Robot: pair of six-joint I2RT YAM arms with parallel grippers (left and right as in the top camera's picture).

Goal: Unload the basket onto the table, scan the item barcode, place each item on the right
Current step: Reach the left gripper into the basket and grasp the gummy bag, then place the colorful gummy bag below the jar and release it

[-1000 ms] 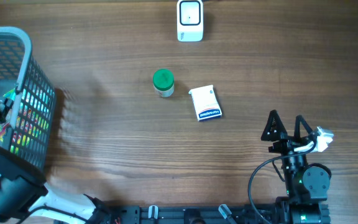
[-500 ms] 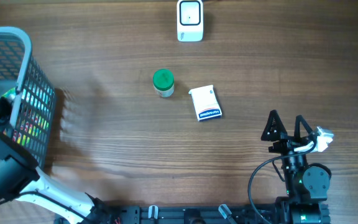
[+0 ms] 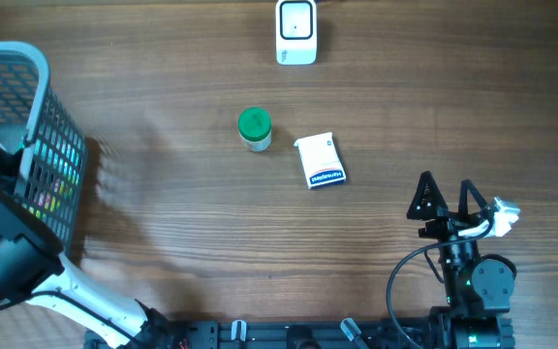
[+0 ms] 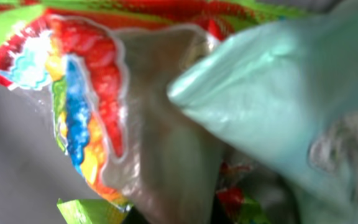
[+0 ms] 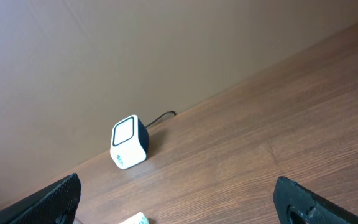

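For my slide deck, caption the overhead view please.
Green-lidded jar and white box sit near the scanner; left arm reaches into the basket.

a green-lidded jar [image 3: 254, 126] stands near a white box [image 3: 320, 160] on the wooden table [image 3: 163, 204].

Right arm [image 3: 480, 281], 5 o'clock: black round housing, green light [image 3: 467, 283], looping black cable [image 3: 393, 286]. Right gripper [image 3: 445, 182]: black pointed fingers [image 3: 422, 197]. Left arm [image 3: 8, 257], 8 o'clock: black boxy housing, white link [image 3: 85, 305].
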